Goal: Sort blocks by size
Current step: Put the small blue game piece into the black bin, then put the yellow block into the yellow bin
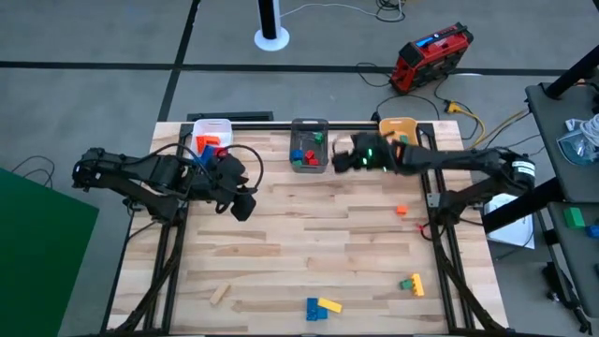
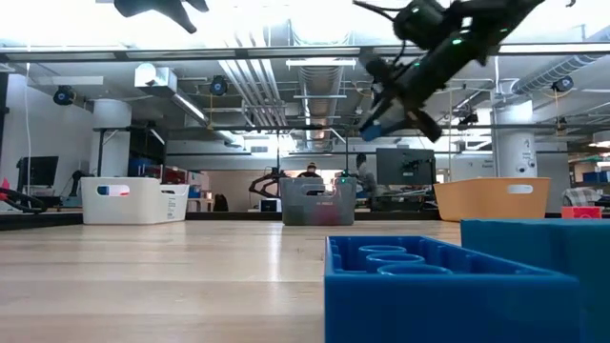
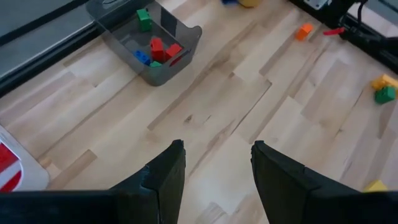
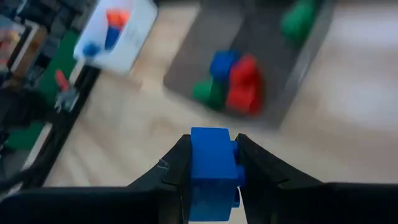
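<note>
Now right gripper (image 4: 211,163) clamps blue block (image 4: 212,168) betw. fingers, just beside grey bin (image 4: 273,106); left gripper (image 3: 214,163) open.

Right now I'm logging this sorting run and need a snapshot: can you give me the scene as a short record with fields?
right gripper: shut on a blue block, raised beside the grey bin
left gripper: open, empty, above the table near the white bin
grey bin contents: red, blue and green blocks
white bin contents: orange, red and blue blocks
orange bin: contents not visible
loose on table: orange block, green and yellow pair, blue and yellow pair, plain wood bar
</note>
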You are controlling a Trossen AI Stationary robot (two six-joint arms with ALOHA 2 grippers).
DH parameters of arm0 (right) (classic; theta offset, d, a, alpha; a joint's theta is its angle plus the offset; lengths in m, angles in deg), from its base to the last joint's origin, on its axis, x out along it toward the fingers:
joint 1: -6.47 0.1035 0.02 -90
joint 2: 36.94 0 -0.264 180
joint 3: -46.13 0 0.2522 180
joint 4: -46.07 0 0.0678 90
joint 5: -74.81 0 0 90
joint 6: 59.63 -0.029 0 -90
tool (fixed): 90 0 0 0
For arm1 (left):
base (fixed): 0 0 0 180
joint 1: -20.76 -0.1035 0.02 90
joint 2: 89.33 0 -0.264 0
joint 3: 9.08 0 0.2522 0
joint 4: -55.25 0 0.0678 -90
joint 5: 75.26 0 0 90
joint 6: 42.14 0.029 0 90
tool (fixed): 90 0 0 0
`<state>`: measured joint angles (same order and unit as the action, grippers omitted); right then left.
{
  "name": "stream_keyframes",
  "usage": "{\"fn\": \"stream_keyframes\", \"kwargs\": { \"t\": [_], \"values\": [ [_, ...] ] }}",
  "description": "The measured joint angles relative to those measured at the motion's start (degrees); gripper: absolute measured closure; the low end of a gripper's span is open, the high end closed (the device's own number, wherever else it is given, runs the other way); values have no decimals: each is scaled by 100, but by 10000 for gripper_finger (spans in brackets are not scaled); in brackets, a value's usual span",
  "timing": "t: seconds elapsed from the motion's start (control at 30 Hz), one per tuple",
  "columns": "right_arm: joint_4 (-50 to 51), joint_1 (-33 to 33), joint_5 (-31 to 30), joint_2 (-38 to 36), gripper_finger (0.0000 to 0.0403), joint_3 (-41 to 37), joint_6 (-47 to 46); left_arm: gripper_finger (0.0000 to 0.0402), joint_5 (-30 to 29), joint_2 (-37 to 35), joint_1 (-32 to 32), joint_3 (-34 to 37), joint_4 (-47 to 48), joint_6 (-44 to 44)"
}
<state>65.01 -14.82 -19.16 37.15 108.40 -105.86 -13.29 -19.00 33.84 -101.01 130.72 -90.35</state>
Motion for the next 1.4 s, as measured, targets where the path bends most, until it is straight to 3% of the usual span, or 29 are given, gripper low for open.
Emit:
{"fn": "stream_keyframes", "kwargs": {
  "t": [0.27, 0.5, 0.77, 1.07, 1.4],
  "values": [
    [377, -819, 314, 1309, 314, 1701, 1534, 240, 2, 0, 0, 0, -10, -535],
    [887, -1100, 626, 2519, 307, 2960, 1901, 240, 0, 0, 0, 0, -10, -828],
    [1866, -1148, 743, 3215, 214, 3984, 2341, 240, -17, 0, 0, 0, -8, -970],
    [2760, -1096, 908, 2928, 148, 4229, 2795, 240, -172, 2, 0, 0, 5, -961],
    [4890, -363, 954, 1842, 154, 4224, 3201, 240, -192, 2, 0, 0, 118, -850]
  ]
}}
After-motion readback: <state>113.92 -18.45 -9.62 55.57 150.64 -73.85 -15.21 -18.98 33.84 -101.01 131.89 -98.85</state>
